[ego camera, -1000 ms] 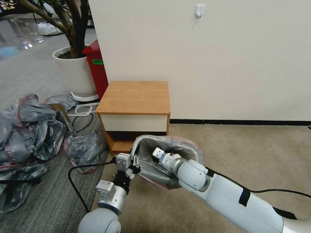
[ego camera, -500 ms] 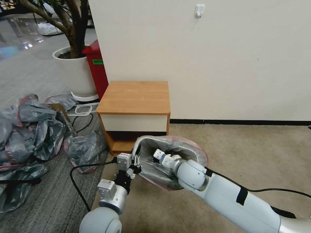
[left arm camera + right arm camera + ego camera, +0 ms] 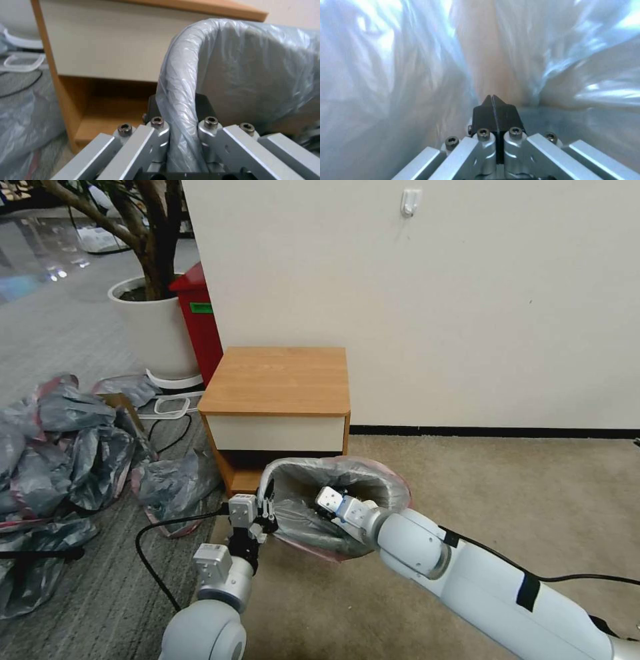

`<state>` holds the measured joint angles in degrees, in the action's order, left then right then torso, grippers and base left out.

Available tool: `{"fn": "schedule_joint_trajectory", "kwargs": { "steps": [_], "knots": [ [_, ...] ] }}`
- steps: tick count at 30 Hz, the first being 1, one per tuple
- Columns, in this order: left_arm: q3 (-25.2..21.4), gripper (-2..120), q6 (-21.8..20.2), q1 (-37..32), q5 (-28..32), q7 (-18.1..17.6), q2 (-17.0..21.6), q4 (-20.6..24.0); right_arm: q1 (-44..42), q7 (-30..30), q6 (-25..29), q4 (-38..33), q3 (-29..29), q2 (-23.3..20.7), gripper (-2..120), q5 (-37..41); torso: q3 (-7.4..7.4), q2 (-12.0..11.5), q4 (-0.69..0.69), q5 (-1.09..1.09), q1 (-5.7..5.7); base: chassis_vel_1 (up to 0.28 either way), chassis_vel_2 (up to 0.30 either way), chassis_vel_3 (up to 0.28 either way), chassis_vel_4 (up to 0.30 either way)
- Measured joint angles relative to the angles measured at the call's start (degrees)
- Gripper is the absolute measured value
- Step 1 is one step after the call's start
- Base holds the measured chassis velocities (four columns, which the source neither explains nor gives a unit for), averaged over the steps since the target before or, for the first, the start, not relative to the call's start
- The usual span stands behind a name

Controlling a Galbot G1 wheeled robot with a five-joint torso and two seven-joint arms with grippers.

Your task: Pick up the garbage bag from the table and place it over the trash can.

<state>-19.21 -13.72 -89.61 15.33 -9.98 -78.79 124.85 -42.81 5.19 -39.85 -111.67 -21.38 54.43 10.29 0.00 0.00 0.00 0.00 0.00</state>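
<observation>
Left wrist view: the bagged rim of the trash can (image 3: 180, 75) is clamped between the fingers of the left gripper (image 3: 181, 130), the garbage bag (image 3: 253, 62) stretched over it. Inside the bag, the right gripper (image 3: 494, 105) is seen pressed closed, empty.

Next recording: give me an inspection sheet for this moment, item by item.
Surface: table top bare.
Job's things: garbage bag lines the trash can, stretched over its rim.
Clutter: heap of grey bags on the floor, left.
Grippers: left gripper shut on the bagged rim; right gripper shut, inside the bag.
Cables: black cable looping from the left wrist beside the left arm.
Surroundings: red bin, plant pot, wall.
</observation>
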Motion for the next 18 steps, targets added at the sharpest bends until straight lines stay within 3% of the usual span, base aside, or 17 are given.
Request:
{"fn": "schedule_joint_trajectory", "kwargs": {
  "steps": [10, 18],
  "knots": [
    [-0.1, 6, -1.3, 0.6, 4.8, -2.5, -0.8, -3.2, -3.5, -0.3, 4.9, -4.0, 6.3, -1.2, 0, 4.0, 0.00, 0.0, 0.00, 0.00, 0.00, 0.000, 0.000, 0.000, 0.000],
    [-1.9, 6, -4.3, 0.5, 12.9, -5.4, -0.8, -3.5, -14.7, -0.4, 11.7, -9.8, 15.4, -3.0, 0, 6.4, 0.00, 0.0, 0.00, 0.00, 0.00, 0.000, 0.000, 0.000, 0.000]
  ]
}}
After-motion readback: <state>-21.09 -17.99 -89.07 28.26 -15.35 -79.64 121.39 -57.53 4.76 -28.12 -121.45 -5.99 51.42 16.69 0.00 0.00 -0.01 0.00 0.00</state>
